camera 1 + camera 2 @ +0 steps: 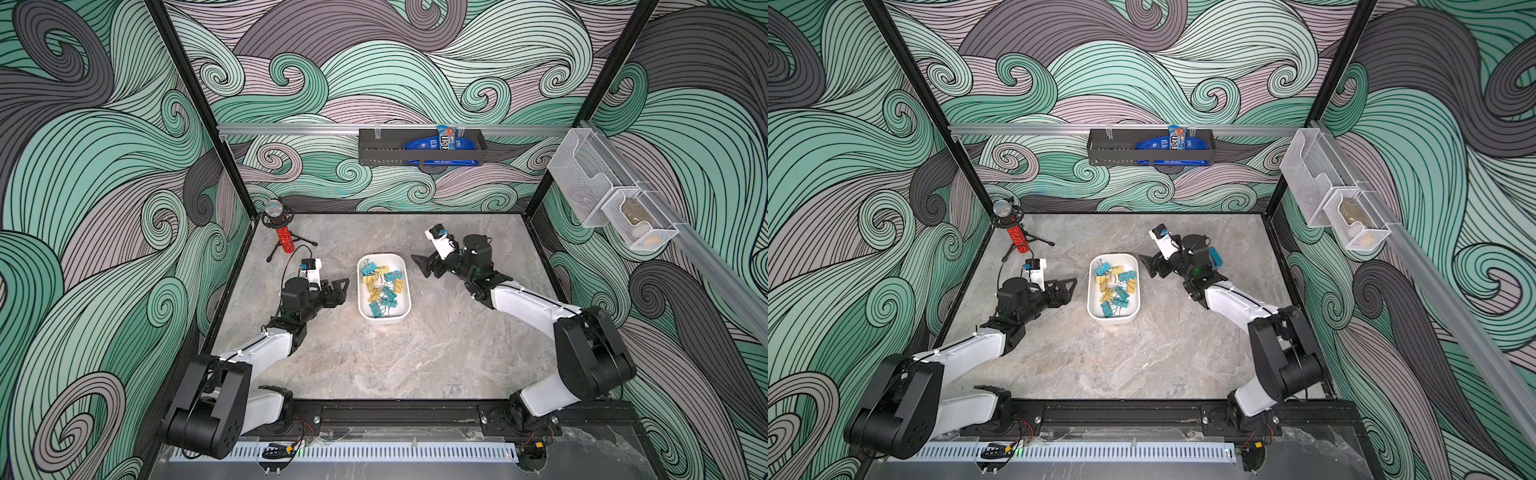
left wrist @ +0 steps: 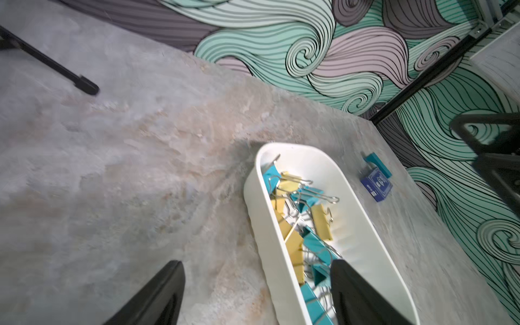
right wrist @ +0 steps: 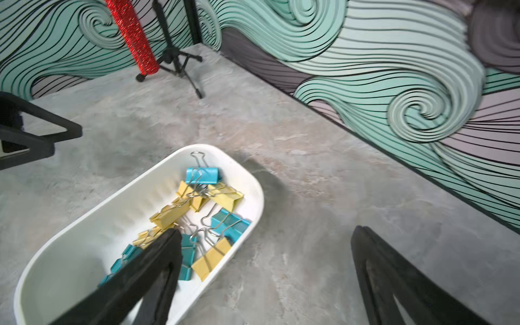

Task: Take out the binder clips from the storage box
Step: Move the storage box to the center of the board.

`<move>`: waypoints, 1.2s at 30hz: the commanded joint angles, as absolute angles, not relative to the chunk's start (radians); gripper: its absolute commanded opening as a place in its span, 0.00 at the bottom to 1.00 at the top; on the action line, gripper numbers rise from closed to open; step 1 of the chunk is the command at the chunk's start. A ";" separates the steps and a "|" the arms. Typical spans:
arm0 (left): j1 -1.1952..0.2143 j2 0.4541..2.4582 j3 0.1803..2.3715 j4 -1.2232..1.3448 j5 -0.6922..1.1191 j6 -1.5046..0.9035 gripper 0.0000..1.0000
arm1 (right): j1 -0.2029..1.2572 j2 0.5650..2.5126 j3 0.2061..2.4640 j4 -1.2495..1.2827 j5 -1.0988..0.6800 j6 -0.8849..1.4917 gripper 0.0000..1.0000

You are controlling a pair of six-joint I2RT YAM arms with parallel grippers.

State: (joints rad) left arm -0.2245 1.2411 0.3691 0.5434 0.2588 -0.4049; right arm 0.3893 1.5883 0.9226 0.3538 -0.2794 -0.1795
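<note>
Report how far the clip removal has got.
Done: nothing yet; the binder clips all lie in the storage box. In hand: the left gripper and right gripper flank it, open and empty. Left: lifting out every clip.

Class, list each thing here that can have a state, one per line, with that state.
storage box: upright, clips inside.
binder clips: all piled in the storage box.
left gripper: open, empty, beside the box.
right gripper: open, empty, beside the box.
microphone: standing, tilted.
black rack: holding blue packets.
</note>
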 commanded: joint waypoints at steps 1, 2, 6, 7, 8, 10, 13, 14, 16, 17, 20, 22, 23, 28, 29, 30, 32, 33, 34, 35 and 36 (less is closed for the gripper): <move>-0.260 1.246 0.362 0.500 0.299 -0.430 0.81 | 0.430 1.649 0.998 0.238 -0.317 -0.244 0.91; -0.265 1.248 0.361 0.493 0.299 -0.430 0.80 | 0.445 1.671 1.021 0.220 -0.315 -0.258 0.91; -0.283 1.258 0.354 0.482 0.303 -0.432 0.77 | 0.491 1.748 1.087 0.175 -0.291 -0.304 0.88; -0.291 1.263 0.355 0.480 0.307 -0.433 0.76 | 0.503 1.768 1.104 0.163 -0.286 -0.314 0.88; -0.300 1.268 0.357 0.479 0.310 -0.433 0.76 | 0.512 1.787 1.121 0.151 -0.280 -0.325 0.87; -0.318 1.283 0.363 0.477 0.314 -0.431 0.75 | 0.529 1.821 1.151 0.128 -0.258 -0.344 0.86; -0.341 1.311 0.378 0.468 0.314 -0.427 0.75 | 0.552 1.861 1.187 0.113 -0.211 -0.374 0.85; -0.349 1.322 0.383 0.467 0.314 -0.425 0.75 | 0.558 1.874 1.199 0.082 -0.194 -0.383 0.84; -0.358 1.344 0.393 0.464 0.314 -0.423 0.75 | 0.567 1.890 1.217 0.075 -0.166 -0.395 0.83; -0.360 1.354 0.399 0.462 0.316 -0.421 0.74 | 0.569 1.899 1.225 0.075 -0.152 -0.402 0.82; -0.369 1.377 0.415 0.456 0.312 -0.421 0.72 | 0.581 1.922 1.247 0.073 -0.110 -0.425 0.80; -0.374 1.393 0.423 0.460 0.303 -0.425 0.70 | 0.590 1.939 1.262 0.069 -0.081 -0.446 0.79; -0.379 1.401 0.429 0.460 0.299 -0.427 0.68 | 0.593 1.948 1.269 0.067 -0.076 -0.458 0.79; -0.400 1.478 0.469 0.452 0.291 -0.430 0.59 | 0.608 1.991 1.307 0.056 -0.065 -0.494 0.76; -0.406 1.489 0.480 0.444 0.293 -0.430 0.56 | 0.612 1.998 1.314 0.057 -0.061 -0.500 0.76; -0.409 1.499 0.487 0.436 0.293 -0.429 0.54 | 0.615 2.004 1.317 0.055 -0.057 -0.506 0.75; -0.417 1.513 0.500 0.421 0.291 -0.426 0.50 | 0.621 2.014 1.326 0.055 -0.047 -0.522 0.75; -0.419 1.517 0.500 0.418 0.286 -0.425 0.49 | 0.624 2.021 1.330 0.056 -0.037 -0.529 0.74; -0.419 1.515 0.499 0.415 0.280 -0.427 0.49 | 0.627 2.025 1.336 0.055 -0.029 -0.536 0.74; -0.421 1.511 0.495 0.412 0.271 -0.426 0.48 | 0.629 2.029 1.338 0.056 -0.022 -0.541 0.73; -0.423 1.506 0.490 0.408 0.259 -0.428 0.48 | 0.630 2.034 1.341 0.055 -0.013 -0.548 0.73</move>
State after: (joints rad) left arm -0.4149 1.5036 0.4763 0.4564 0.2905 -0.4339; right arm 0.6209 2.0182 1.3132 0.0620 -0.0494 -0.5144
